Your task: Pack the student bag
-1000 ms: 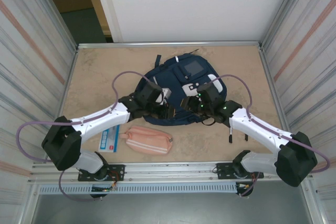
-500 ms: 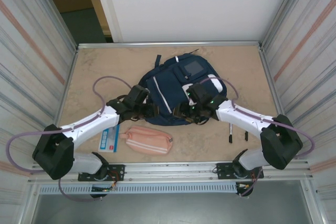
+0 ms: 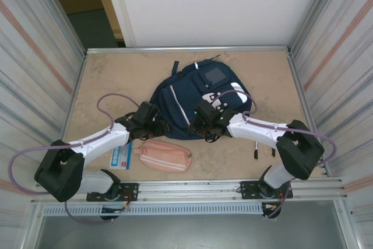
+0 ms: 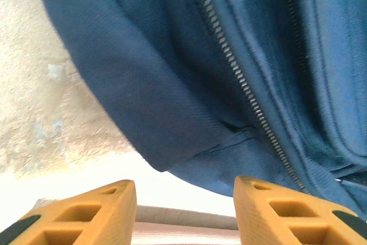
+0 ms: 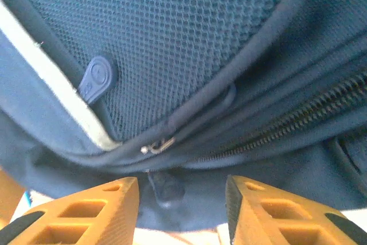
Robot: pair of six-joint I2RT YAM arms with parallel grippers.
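Note:
The student bag (image 3: 195, 94) lies flat in the middle of the table, navy with white stripes and a grey front patch. My left gripper (image 3: 157, 124) sits at its near-left edge, open. In the left wrist view its orange fingers (image 4: 86, 213) stand apart just short of the navy fabric and zipper (image 4: 246, 93), with nothing between them. My right gripper (image 3: 201, 125) is at the bag's near edge, also open. In the right wrist view its fingertips (image 5: 261, 213) flank a dark zip tab (image 5: 165, 189) below the mesh pocket (image 5: 172, 44), not touching it.
A pink pencil pouch (image 3: 166, 155) lies close in front of the bag, between the arms; its edge (image 4: 183, 230) shows under my left fingers. A blue-and-white card (image 3: 122, 155) lies left of it. Two dark-ended pens lie at the right. Metal walls enclose the table.
Both grippers have drawn back from on top of the bag to its near edge. The left one opened and let the fabric go; the right one moved left and narrowed a little.

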